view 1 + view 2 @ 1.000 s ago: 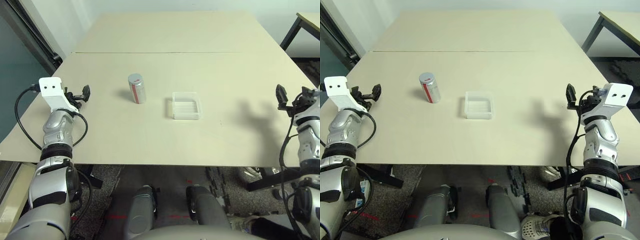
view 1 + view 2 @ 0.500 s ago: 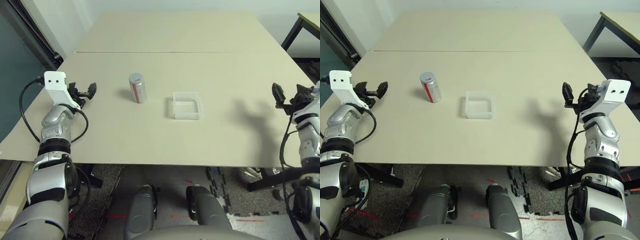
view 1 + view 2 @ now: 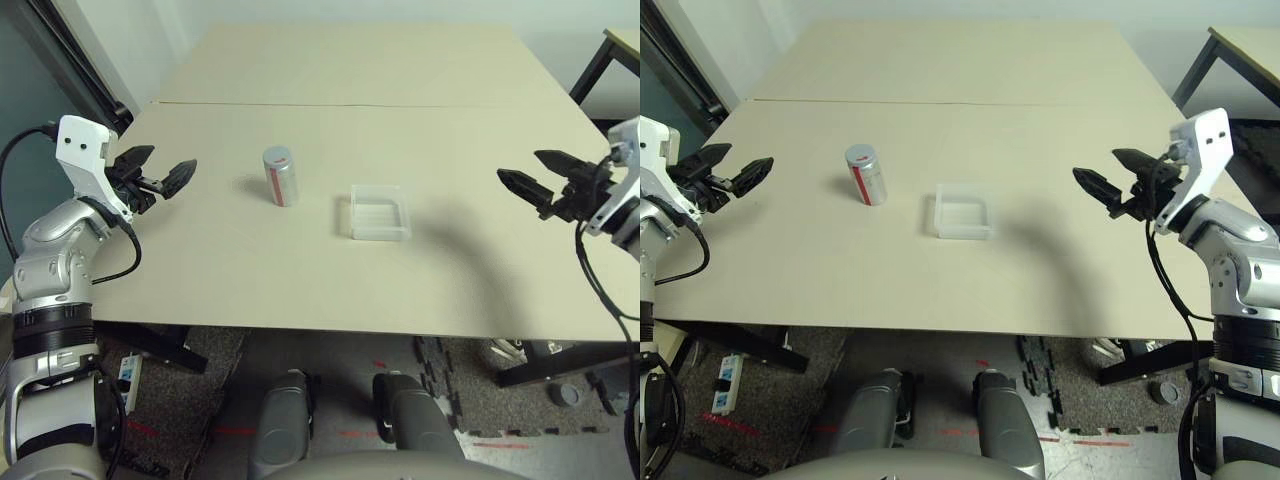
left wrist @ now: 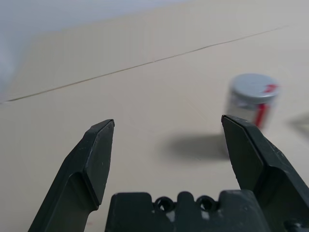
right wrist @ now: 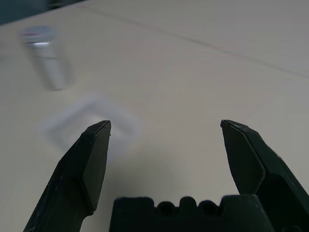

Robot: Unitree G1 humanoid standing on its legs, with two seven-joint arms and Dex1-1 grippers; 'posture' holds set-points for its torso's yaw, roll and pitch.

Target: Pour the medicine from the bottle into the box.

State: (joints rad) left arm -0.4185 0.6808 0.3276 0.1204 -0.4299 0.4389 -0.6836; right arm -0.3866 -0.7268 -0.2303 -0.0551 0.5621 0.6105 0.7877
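Jaws spread wide over beige table (image 3: 330, 70); floor perhaps dark matting.

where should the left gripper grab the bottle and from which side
Grip the bottle around its cylindrical side, mid-height below the cap, probably coming in level from the robot's left. It stands upright with bare table on that side, and the open left gripper already faces it; the box sits on its other side.

Glossy metallic bottle (image 3: 280, 176), frosted clear plastic box (image 3: 379, 212), matt beige table (image 3: 350, 80).

Silver red-striped bottle (image 3: 281, 177), frosted clear box (image 3: 379, 212), beige table (image 3: 360, 80)
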